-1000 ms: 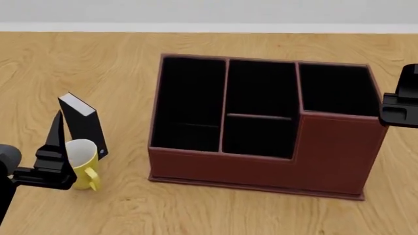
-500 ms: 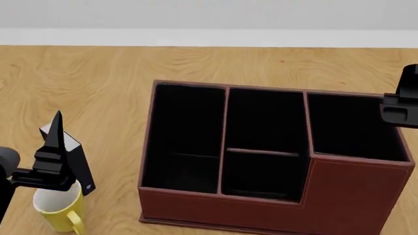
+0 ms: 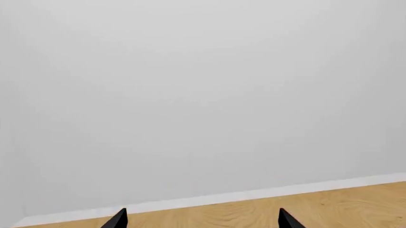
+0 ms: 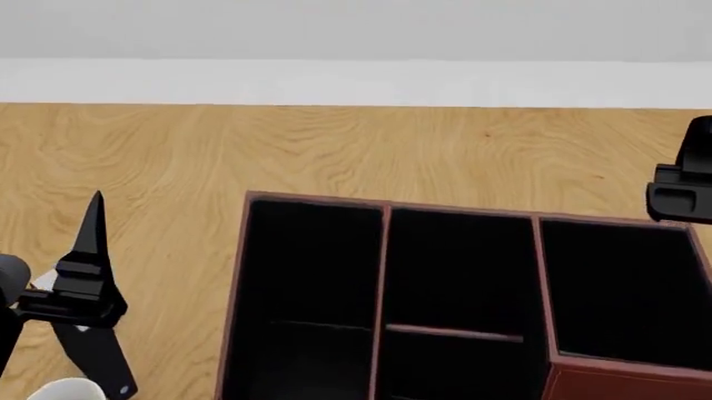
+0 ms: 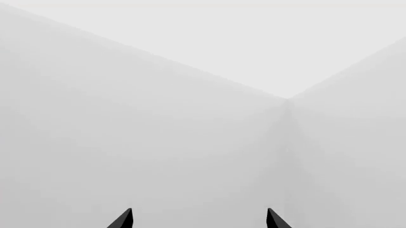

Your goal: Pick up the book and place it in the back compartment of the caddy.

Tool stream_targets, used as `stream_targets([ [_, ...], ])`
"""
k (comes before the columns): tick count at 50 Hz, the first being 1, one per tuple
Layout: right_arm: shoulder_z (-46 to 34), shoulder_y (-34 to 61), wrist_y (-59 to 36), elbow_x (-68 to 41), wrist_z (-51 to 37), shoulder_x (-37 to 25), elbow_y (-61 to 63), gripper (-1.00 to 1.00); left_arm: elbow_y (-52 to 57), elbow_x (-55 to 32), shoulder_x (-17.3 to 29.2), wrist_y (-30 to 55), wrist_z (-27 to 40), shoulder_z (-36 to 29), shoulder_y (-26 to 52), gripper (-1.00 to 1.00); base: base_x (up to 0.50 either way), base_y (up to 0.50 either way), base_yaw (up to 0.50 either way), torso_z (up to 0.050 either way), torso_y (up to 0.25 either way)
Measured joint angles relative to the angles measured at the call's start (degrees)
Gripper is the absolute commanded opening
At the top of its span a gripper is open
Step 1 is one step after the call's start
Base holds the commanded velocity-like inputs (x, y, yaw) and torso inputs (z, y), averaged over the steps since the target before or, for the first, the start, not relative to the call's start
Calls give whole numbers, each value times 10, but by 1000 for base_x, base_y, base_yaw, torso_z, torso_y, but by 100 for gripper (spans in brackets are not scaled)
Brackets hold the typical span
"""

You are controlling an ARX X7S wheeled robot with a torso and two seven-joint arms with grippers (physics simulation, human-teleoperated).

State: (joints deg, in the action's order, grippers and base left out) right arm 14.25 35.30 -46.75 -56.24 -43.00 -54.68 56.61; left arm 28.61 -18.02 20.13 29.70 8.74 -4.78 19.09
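Left wrist: left gripper (image 3: 200,221) tips spread, empty, wall ahead.
Head: caddy (image 4: 384,250) lower in frame than before; red leather-look, black cells. Book (image 4: 98,360) black, upright beside mug (image 4: 62,390) on wood bench (image 4: 333,150).
Right wrist: right gripper (image 5: 199,219) spread, empty.

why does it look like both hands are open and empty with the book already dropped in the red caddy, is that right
Not quite: the book is not in the caddy. The head view shows it on the wooden table, left of the caddy beside the mug, and the visible compartments look empty. The left hand and right hand are open and empty, as the wrist views show.
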Motion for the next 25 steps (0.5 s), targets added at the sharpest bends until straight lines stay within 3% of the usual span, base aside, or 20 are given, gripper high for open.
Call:
stream_targets([
  [19, 4, -6, 13, 0, -3, -3, -1, 100, -1, -3, 4, -2, 2, -1, -1, 100, 1, 0, 0, 0, 0],
  [25, 1, -5, 16, 1, -4, -4, -1, 100, -1, -3, 4, 0, 4, -2, 1, 100, 0, 0, 0, 0, -142],
])
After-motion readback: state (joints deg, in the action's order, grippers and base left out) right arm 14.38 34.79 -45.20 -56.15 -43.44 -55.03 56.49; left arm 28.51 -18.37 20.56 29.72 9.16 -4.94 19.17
